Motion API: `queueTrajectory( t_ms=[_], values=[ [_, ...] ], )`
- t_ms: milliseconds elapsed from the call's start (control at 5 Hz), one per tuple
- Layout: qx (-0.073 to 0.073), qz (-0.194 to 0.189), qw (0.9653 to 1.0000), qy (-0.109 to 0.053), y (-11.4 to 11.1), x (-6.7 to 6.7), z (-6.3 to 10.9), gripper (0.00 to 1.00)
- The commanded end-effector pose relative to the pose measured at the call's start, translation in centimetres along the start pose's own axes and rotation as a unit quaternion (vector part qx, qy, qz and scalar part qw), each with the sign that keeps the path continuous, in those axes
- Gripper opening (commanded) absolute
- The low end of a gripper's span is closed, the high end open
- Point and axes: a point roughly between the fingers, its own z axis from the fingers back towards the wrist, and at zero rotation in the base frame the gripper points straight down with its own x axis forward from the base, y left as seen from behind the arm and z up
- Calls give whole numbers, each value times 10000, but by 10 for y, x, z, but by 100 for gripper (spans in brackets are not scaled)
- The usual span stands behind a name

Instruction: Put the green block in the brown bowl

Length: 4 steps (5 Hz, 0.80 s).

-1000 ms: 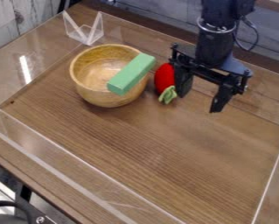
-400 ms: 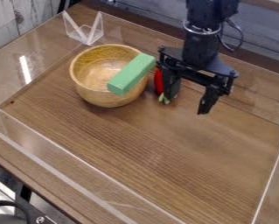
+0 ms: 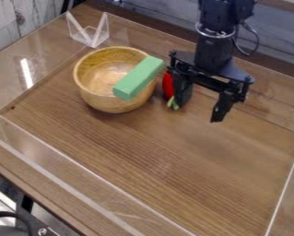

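The green block (image 3: pixel 138 77) lies tilted across the right rim of the brown bowl (image 3: pixel 106 76), both ends on or over the edge. My gripper (image 3: pixel 197 98) hangs just right of the bowl, pointing down, open, with nothing between its black fingers (image 3: pixel 219 103). It stands apart from the block. A red strawberry toy with green leaves (image 3: pixel 171 88) lies on the table behind the left finger, partly hidden by it.
A clear plastic wall (image 3: pixel 124 175) runs around the wooden table (image 3: pixel 174 157). A clear folded stand (image 3: pixel 85 30) sits at the back left. Cables and the arm's dark body (image 3: pixel 223 28) rise at the back right.
The gripper shifted a little to the left, toward the strawberry toy and bowl, and stayed open. The block and bowl have not moved.
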Motion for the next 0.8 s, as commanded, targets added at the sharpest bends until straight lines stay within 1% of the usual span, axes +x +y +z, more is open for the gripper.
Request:
queueTrajectory(
  t_ms=[0, 200, 400, 600],
  values=[
    [-51, 62, 9998, -197, -6, -2, 17, 100],
    [-51, -259, 9993, -283, -23, 6, 25, 100],
    [-50, -358, 9984, -429, -46, 25, 27, 100],
    [25, -406, 9983, -423, -50, 29, 27, 100]
  ],
)
